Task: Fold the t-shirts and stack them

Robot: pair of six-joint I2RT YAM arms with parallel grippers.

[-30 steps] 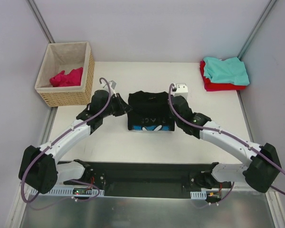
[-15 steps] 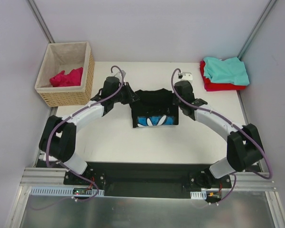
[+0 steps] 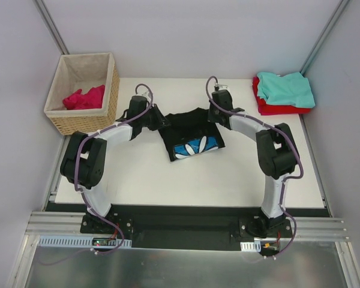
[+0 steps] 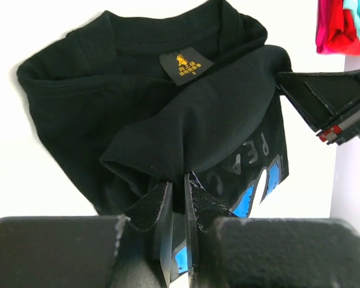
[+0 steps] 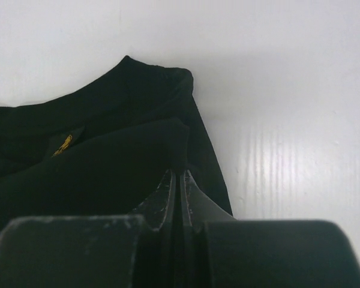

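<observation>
The black t-shirt (image 3: 191,127) lies at the middle back of the table, its blue and white print (image 3: 195,146) showing at the near edge. My left gripper (image 3: 162,123) is at its left side, and in the left wrist view the gripper (image 4: 179,177) is shut on a raised fold of the black t-shirt (image 4: 108,96). Over at the shirt's back right corner my right gripper (image 3: 213,116) is shut on the black cloth (image 5: 108,162), its tips (image 5: 179,174) pinching a lifted edge. A teal t-shirt (image 3: 286,88) sits folded on a red one (image 3: 275,108) at the back right. A magenta-pink t-shirt (image 3: 84,98) lies crumpled in the basket.
The wicker basket (image 3: 112,90) with beige lining stands at the back left, close to my left arm. The white table (image 3: 168,180) ends at grey walls behind and on both sides. Both arms stretch far out from their bases at the near edge.
Both grippers have moved away from the bases toward the back of the table, carrying the black cloth with them. The shirt now sits further back and slightly turned, with the arms stretched out.
</observation>
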